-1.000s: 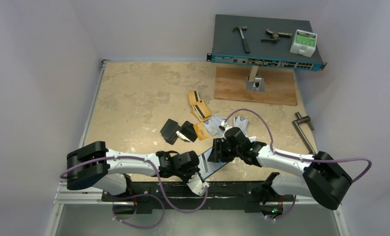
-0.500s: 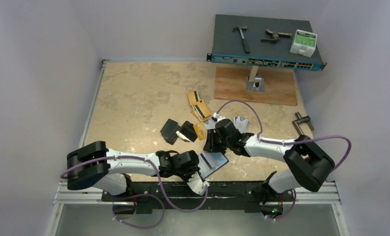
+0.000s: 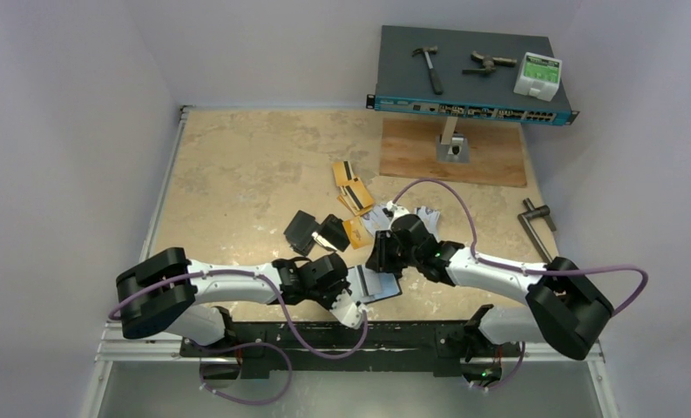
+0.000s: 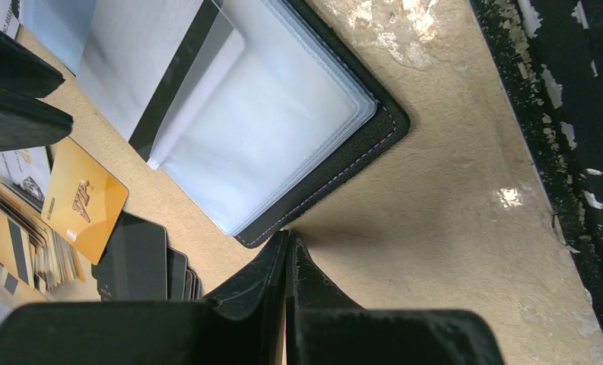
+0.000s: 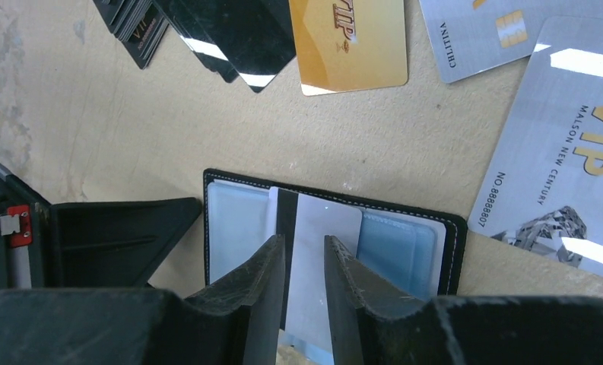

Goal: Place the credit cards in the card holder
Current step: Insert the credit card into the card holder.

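Note:
The black card holder (image 3: 382, 286) lies open near the table's front edge, clear sleeves up. It also shows in the left wrist view (image 4: 283, 114) and in the right wrist view (image 5: 451, 228). A silver-white credit card with a black stripe (image 5: 321, 220) lies across the sleeves, part slid in; it also shows in the left wrist view (image 4: 131, 61). My right gripper (image 5: 304, 242) hovers over this card, jaws a narrow gap apart, holding nothing. My left gripper (image 4: 287, 239) is shut, tips against the holder's far left corner. Loose gold (image 5: 351, 38) and silver (image 5: 556, 152) cards lie beyond.
A fan of black cards (image 5: 230, 38) lies beside the gold one. More orange cards (image 3: 348, 187) lie further back. A wooden board (image 3: 455, 152) and a network switch (image 3: 472, 78) with tools stand at the far right. The black rail (image 4: 572, 152) marks the table's front edge.
My right gripper moved away from the front edge and then a little back, and now stands over the card. The holder has shifted slightly left. My left gripper moved up to its corner.

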Available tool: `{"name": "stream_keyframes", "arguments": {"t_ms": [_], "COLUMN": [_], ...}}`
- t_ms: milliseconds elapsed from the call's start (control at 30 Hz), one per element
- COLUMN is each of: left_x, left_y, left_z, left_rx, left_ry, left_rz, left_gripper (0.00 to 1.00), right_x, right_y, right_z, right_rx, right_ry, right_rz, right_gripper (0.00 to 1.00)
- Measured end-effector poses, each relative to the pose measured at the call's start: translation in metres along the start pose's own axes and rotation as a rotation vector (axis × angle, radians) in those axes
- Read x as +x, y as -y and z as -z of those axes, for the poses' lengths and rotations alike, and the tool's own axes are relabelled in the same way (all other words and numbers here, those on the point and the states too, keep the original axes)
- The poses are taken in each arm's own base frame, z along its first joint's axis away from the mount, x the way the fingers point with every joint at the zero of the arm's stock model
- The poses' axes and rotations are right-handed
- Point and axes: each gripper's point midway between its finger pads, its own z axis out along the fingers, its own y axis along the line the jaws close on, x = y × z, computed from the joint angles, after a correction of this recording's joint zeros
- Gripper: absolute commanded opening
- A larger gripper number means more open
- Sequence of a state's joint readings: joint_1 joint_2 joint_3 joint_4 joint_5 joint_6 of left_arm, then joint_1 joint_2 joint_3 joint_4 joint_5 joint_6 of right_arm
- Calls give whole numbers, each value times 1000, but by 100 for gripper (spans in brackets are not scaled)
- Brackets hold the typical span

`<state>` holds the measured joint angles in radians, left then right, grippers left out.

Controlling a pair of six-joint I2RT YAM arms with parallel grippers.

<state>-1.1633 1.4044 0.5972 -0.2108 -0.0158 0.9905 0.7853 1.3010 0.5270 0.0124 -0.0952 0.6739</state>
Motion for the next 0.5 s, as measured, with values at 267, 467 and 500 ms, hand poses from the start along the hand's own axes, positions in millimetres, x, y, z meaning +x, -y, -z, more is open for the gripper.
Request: {"name": "stream_keyframes", "arguments": {"t_ms": [267, 467, 500], "left_x": [0, 0, 0], "left_y": [2, 2, 2], "left_z": [0, 0, 0], "left_rx": [6, 7, 7], "left_ry": [-2, -2, -2], "left_rz": [-2, -2, -2], "left_gripper": [0, 0, 0], "right_x": [-1, -12, -13], "right_y": [1, -3, -3], "right_z": [8, -12, -16], "right_rx": [4, 18, 19], "right_ry": [10, 4, 2], "right_rz": [-7, 5, 7], "right_gripper": [27, 23, 22]}}
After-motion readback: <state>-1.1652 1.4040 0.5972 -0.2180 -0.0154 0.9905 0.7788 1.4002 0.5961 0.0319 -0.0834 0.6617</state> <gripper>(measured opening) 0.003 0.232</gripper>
